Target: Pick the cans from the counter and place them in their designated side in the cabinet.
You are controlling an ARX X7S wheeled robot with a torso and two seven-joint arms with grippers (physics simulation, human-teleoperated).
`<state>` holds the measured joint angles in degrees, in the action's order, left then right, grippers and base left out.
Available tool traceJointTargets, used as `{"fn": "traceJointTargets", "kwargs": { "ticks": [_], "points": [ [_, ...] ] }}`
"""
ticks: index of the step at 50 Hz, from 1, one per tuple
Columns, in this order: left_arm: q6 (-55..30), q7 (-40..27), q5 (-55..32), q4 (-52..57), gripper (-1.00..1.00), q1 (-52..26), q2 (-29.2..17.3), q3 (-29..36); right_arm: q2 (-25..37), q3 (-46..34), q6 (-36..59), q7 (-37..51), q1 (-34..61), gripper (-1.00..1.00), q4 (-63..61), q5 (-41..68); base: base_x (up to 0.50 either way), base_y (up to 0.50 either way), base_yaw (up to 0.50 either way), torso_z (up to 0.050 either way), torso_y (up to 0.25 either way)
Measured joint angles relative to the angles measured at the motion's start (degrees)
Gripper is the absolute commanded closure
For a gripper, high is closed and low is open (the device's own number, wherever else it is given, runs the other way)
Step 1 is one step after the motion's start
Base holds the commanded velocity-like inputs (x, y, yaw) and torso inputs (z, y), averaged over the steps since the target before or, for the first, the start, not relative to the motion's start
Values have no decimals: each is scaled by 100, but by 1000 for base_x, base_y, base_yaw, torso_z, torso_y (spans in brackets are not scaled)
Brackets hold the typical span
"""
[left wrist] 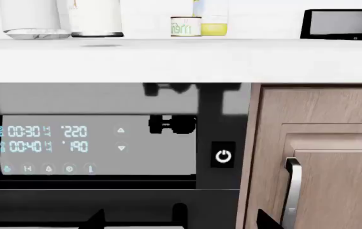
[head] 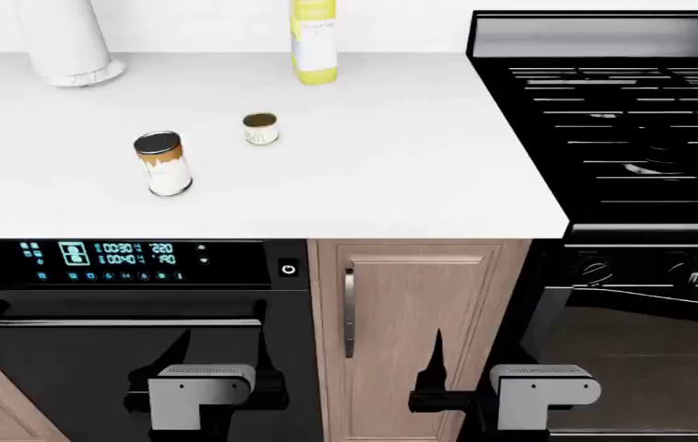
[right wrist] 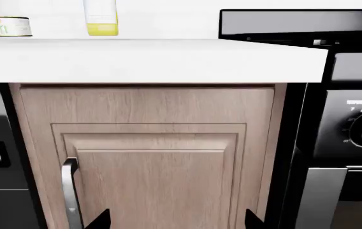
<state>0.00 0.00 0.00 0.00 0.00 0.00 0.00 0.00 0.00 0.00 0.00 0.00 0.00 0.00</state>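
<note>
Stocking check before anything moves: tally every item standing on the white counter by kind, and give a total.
Cans: 2, the taller can and the squat can
Bottles: 1, the yellow bottle
Paper-towel rolls: 1, the white roll
Total: 4, all on the counter

Head camera looks steeply down over the counter (head: 423, 157). Both wrist cameras sit low, facing its front edge closely. All share the cabinet door (right wrist: 149, 157).
</note>
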Motion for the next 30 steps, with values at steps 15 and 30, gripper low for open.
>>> {"fn": "traceJointTargets", "kwargs": {
  "ticks": [15, 30],
  "points": [
    [-43, -182, -168, -26, -100, -25, -175, 207, 175, -213, 167, 234, 3, -100, -99, 155, 0, 45, 0, 0, 0],
    [-88, -351, -356, -66, -100, -73, -326, 373, 344, -394, 307, 425, -4, -100, -227, 288, 0, 277, 0, 0, 0]
  ]
}}
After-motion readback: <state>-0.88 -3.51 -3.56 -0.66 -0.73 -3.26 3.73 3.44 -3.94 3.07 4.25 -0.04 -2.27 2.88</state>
